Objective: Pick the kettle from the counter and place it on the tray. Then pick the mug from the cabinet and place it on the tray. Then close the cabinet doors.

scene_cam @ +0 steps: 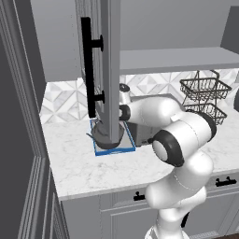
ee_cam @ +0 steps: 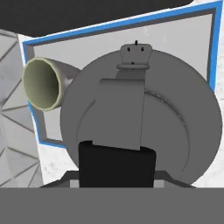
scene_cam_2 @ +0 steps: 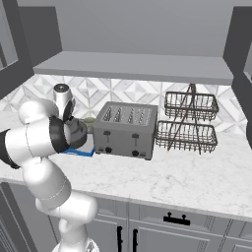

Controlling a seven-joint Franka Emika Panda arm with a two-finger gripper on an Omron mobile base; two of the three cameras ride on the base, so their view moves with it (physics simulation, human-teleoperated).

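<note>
You have little room on the bench [scene_cam: 84, 168] here: the kettle [ee_cam: 140, 118] sits on the tray [ee_cam: 183, 30] near the back edge, against the tiled backsplash [scene_cam_2: 128, 91], with the toaster [scene_cam_2: 125, 130] just beside it toward the right end. An open cabinet door [scene_cam: 109, 70] hangs in front of the tray in the left base view, its black bar handle [scene_cam: 86, 65] facing you, and it hides part of the kettle. The wire basket rack [scene_cam_2: 189, 123] stands beyond the toaster, well apart from the tray. The front edge of the bench lies bare and open.

The tool [ee_cam: 116, 168] sits directly over the kettle's arched handle, spout [ee_cam: 41, 83] off to one side in the hand view. You cannot tell whether the tool is spread or pinching the handle. The arm folds low, elbow raised toward you, forearm reaching back under the cabinet shelf [scene_cam_2: 133, 66].
</note>
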